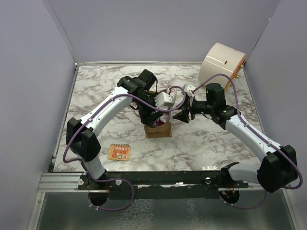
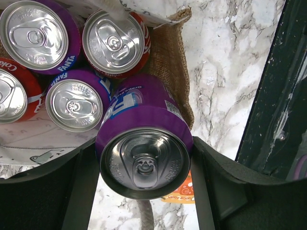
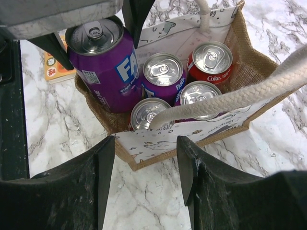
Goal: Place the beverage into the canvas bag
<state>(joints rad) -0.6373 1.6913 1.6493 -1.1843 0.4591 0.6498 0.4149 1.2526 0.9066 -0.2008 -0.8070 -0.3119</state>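
five cans are in view: four stand upright inside the canvas bag (image 3: 249,62), two purple cans (image 2: 76,103) and two red cans (image 2: 115,43), and the fifth, a purple beverage (image 3: 108,72), leans at the bag's end wall with its base below the rim. the left tool (image 2: 144,182) pinches this beverage across its body; the right tool (image 3: 145,148) is spread and holds nothing, above the bag's near wall. one orange notepad (image 1: 119,152) lies on the worktop (image 1: 201,139), well apart from one cream drum (image 1: 221,64).

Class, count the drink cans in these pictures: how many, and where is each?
5. Four stand in the bag: two purple cans and two red cans. The fifth can, purple, is held by the left pincer at the bag's corner. More could be hidden.
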